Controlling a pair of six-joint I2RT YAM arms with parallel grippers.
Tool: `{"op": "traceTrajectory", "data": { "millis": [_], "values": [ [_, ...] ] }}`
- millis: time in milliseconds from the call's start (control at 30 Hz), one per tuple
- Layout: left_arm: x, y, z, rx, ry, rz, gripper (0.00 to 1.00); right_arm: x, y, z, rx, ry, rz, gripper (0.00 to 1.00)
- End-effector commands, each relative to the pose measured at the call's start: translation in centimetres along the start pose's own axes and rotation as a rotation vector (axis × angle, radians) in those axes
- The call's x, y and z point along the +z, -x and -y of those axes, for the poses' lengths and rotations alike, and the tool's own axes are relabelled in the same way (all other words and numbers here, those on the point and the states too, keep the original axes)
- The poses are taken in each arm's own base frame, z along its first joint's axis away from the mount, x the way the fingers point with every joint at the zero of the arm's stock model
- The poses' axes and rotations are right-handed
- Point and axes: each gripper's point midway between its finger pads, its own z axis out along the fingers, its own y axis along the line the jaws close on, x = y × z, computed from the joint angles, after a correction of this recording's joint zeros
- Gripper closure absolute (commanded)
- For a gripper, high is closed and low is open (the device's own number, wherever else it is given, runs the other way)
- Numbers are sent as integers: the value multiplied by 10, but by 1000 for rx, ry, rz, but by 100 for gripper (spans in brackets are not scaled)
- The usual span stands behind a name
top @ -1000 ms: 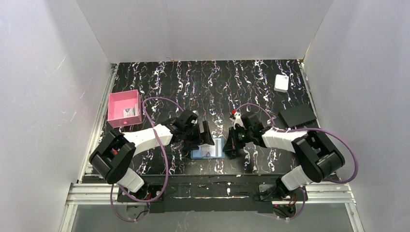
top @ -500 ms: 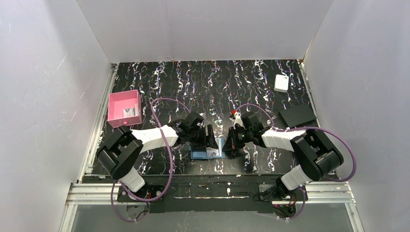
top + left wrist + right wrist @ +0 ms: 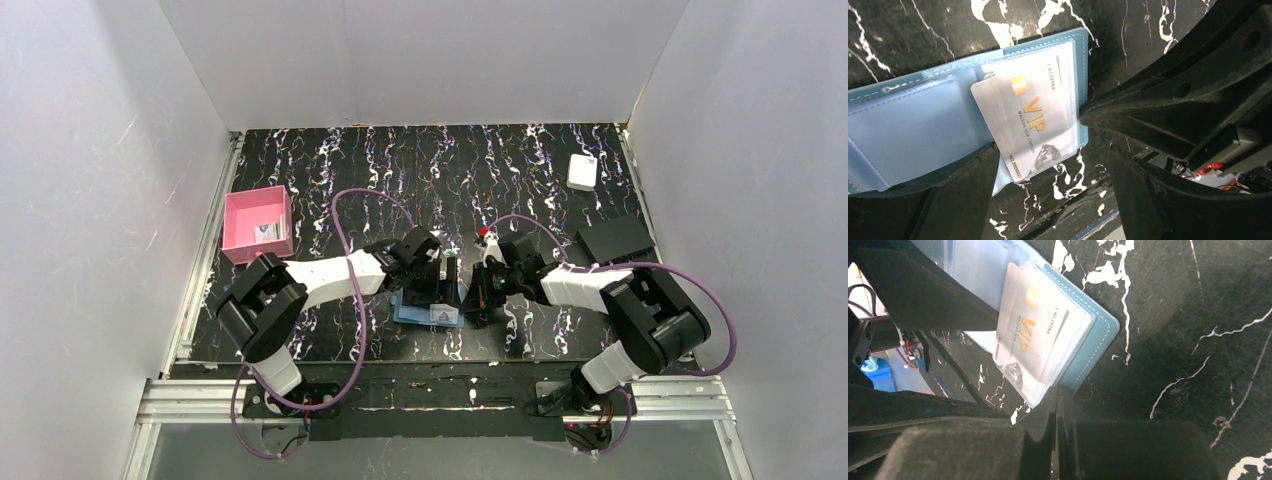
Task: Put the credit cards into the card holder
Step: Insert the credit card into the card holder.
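One likely stiff, slick credit card (image 3: 1023,125) juts from the card holder (image 3: 913,135); your left gripper (image 3: 1048,175) gapes, right gripper (image 3: 1055,405) pinched closed, so push its edge.

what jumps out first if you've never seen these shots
A silvery card with gold VIP lettering lies askew on the open teal-blue folding wallet, near the front middle of the black marbled table. The left gripper straddles it with jaws open, while the shut right gripper tips against the wallet's edge. Far left, a pink square tray stands out.
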Motion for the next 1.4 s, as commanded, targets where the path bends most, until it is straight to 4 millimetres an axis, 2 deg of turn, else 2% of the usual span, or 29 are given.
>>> {"op": "traceTrajectory", "data": {
  "millis": [0,200,367,500,700,800,1000,1167,1367],
  "values": [
    [8,4,8,59,-24,-19,22,5,-2,5,-12,-16,-9,96],
    [17,4,23,101,-82,-33,21,6,2,3,-11,-9,-3,96],
    [14,0,39,209,-100,-17,18,8,2,5,-16,-15,-8,96],
    [6,-1,26,201,-50,-6,15,4,4,7,-23,-38,-3,96],
    [-13,15,3,114,13,34,12,2,4,9,-30,-55,0,96],
    [-12,21,4,111,1,36,11,4,3,8,-26,-47,-6,96],
    [4,21,8,97,-14,0,12,4,6,7,-24,-43,-3,96],
    [7,21,26,121,-87,-2,14,5,5,7,-24,-38,-8,96],
    [7,16,51,236,-122,38,15,7,6,7,-21,-37,-9,97]
  ]
}}
